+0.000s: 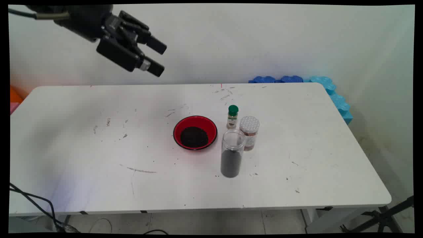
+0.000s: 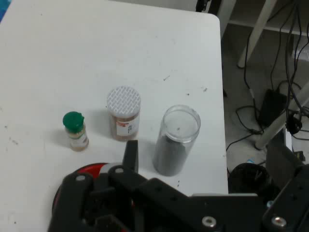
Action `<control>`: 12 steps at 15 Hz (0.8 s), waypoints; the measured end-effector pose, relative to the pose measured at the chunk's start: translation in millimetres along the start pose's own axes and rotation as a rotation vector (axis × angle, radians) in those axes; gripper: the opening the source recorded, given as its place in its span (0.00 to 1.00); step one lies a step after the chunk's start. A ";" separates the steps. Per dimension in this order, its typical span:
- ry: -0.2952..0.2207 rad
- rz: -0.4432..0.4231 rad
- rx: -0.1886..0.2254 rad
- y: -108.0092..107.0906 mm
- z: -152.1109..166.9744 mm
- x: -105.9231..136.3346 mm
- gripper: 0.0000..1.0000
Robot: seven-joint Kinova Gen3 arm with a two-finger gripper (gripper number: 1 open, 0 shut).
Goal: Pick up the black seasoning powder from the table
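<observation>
Main view shows the gripper (image 1: pixel 158 57) fully open, empty, high left of the bowl (image 1: pixel 195 132); descending carelessly could topple the open jar (image 1: pixel 232 153) beside it.

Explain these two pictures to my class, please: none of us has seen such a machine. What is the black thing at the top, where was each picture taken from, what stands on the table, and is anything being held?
The black thing is the end effector, the two-fingered grasping part of a robot arm. It hangs high above the white table, fingers apart, holding nothing.

The wide picture comes from a fixed camera looking down across the table at the wall. The other comes from a camera on the arm's hand, so the black linkage fills its lower edge and the same things appear from another side.

On the table stand a red bowl with dark grains in it, a small bottle with a green cap, a jar with a white patterned lid, and a tall clear lidless jar part-filled with something dark. Blue foam pieces lie behind the table's far corner.
</observation>
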 end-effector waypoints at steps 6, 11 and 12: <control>-0.010 -0.013 0.008 -15.5 -3.6 -46.8 1.00; 0.009 -0.095 0.035 -19.4 4.0 -100.5 1.00; 0.009 -0.099 0.035 -18.5 5.9 -107.5 1.00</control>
